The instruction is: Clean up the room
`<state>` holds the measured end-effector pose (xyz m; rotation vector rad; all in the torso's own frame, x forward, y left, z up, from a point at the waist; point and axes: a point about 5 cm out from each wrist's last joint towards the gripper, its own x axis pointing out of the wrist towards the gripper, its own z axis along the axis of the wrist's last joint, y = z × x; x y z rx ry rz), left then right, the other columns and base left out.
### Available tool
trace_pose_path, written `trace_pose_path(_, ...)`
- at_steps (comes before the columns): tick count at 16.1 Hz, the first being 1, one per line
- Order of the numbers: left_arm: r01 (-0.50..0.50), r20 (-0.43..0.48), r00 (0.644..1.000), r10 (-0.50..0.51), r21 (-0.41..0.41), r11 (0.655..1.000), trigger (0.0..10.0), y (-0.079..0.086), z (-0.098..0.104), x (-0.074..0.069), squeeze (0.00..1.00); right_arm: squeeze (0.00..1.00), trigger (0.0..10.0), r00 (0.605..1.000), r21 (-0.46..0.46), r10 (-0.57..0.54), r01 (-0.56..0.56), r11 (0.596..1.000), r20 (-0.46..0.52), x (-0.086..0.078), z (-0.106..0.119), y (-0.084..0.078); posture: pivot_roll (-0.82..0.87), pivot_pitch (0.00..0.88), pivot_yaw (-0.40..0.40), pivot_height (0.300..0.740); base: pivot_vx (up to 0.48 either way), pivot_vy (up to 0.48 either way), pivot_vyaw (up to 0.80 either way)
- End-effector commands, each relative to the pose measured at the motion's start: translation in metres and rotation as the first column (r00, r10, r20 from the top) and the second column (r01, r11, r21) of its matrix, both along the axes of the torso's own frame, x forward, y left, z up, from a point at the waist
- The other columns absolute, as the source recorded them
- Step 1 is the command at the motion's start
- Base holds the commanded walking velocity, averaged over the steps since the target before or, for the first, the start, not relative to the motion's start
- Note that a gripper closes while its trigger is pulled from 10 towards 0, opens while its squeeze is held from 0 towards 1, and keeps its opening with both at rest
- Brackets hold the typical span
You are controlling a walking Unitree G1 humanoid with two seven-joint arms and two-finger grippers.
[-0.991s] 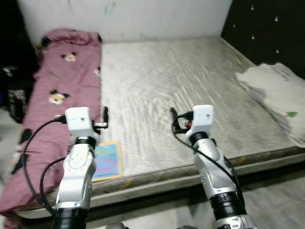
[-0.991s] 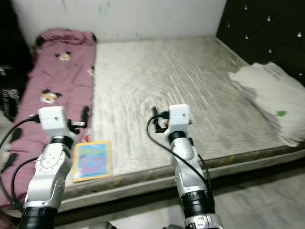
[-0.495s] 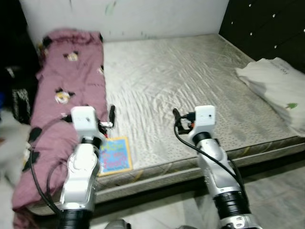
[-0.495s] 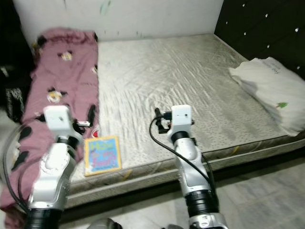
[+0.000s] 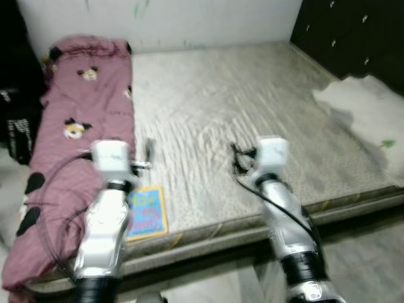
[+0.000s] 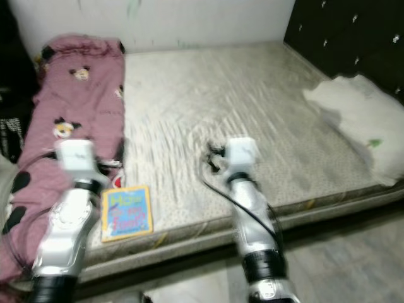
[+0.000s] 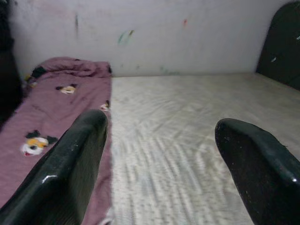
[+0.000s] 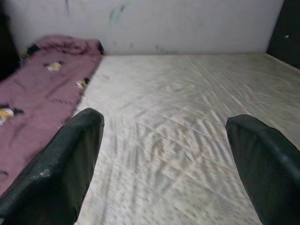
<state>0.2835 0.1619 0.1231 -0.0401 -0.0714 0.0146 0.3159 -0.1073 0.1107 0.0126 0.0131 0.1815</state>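
A colourful children's book (image 5: 146, 213) lies flat near the front left corner of the grey mattress (image 5: 252, 95). Beside it, a mauve blanket (image 5: 82, 107) with cartoon prints runs along the bed's left side. My left gripper (image 5: 149, 150) is held above the mattress just beyond the book, open and empty. My right gripper (image 5: 236, 158) hovers over the middle of the bed's front part, also open and empty. In the wrist views, the left gripper (image 7: 161, 124) and the right gripper (image 8: 164, 119) have their fingers wide apart, pointing across the bed at the white wall.
A white pillow (image 5: 369, 117) lies at the bed's right side against a black padded headboard (image 5: 353, 31). Dark items (image 5: 16, 126) stand left of the bed. Grey floor (image 5: 366, 252) runs along the bed's front edge.
The whole picture has shifted and blurred with camera motion. Both arms keep the same raised pose, fingers open. The book and blanket lie where they were.
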Motion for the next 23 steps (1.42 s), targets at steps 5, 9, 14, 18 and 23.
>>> trace_pose_path(5, 0.029, -0.002, 1.000, -0.029, -0.020, 0.999, 10.0, -0.0120, 0.0014, 0.0026, 0.00, 0.00, 10.0, 0.999, -0.026, -0.042, 0.042, 0.999, -0.008, -0.0007, -0.0040, -0.0160, 0.06, 0.000, -0.003, 0.740, 0.000, 0.000, 0.00)
trace_pose_path(9, 0.036, -0.004, 0.999, -0.036, -0.038, 0.999, 10.0, -0.0139, 0.0019, 0.0056, 0.00, 0.00, 10.0, 0.999, -0.027, -0.037, 0.036, 0.999, -0.019, 0.0011, -0.0049, -0.0151, 0.05, 0.000, -0.003, 0.740, 0.000, 0.120, 0.00)
trace_pose_path(14, 0.033, -0.005, 0.999, -0.033, -0.038, 0.999, 10.0, -0.0139, 0.0020, 0.0061, 0.00, 0.00, 10.0, 0.999, -0.010, -0.033, 0.033, 0.999, -0.025, 0.0007, -0.0056, -0.0151, 0.05, 0.000, -0.003, 0.740, 0.000, 0.480, 0.00)
trace_pose_path(18, 0.026, -0.003, 1.000, -0.026, -0.040, 0.999, 10.0, -0.0135, 0.0019, 0.0058, 0.00, 0.00, 10.0, 0.999, 0.003, -0.025, 0.025, 1.000, -0.025, 0.0003, -0.0060, -0.0148, 0.05, 0.000, -0.002, 0.740, 0.000, 0.480, 0.00)
trace_pose_path(23, 0.023, -0.006, 1.000, -0.024, -0.062, 0.998, 10.0, -0.0117, 0.0010, 0.0052, 0.00, 0.00, 10.0, 1.000, -0.003, -0.010, 0.010, 1.000, -0.007, -0.0001, -0.0042, -0.0138, 0.05, 0.000, -0.002, 0.740, 0.000, 0.480, 0.00)
